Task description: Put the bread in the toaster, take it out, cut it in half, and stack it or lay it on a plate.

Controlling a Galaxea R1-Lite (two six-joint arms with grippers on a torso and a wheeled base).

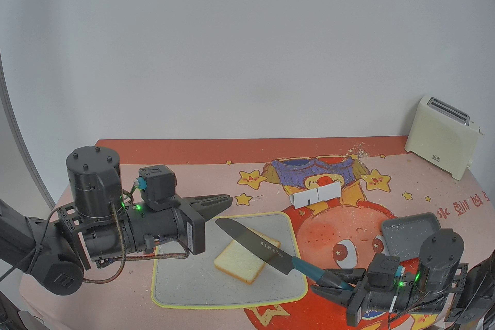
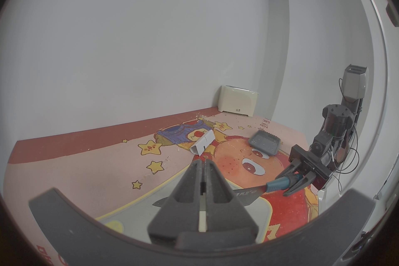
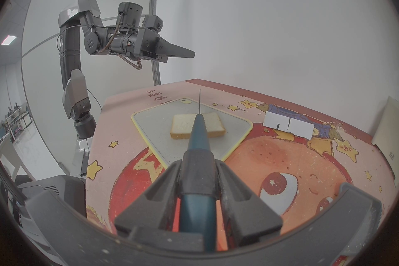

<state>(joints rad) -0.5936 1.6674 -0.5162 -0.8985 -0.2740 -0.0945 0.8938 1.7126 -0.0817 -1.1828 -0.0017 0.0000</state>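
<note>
A slice of white bread (image 1: pixel 246 259) (image 3: pixel 183 126) lies whole on the grey cutting board (image 1: pixel 180 279) (image 3: pixel 158 125). My right gripper (image 1: pixel 330 282) (image 3: pixel 198 165) is shut on the teal handle of a knife (image 1: pixel 260 244) (image 3: pixel 198 134). Its dark blade slants across the bread, edge down; whether it touches the slice I cannot tell. My left gripper (image 1: pixel 223 202) (image 2: pixel 203 179) hovers shut and empty above the board's far left part, beside the blade tip. The cream toaster (image 1: pixel 443 135) (image 2: pixel 237 99) stands at the far right corner. A grey square plate (image 1: pixel 410 233) (image 2: pixel 264 142) lies right of the board.
A white knife holder (image 1: pixel 315 194) (image 3: pixel 286 124) stands behind the board on the cartoon-print tablecloth. Crumbs are scattered near the toaster. The wall runs close behind the table's far edge.
</note>
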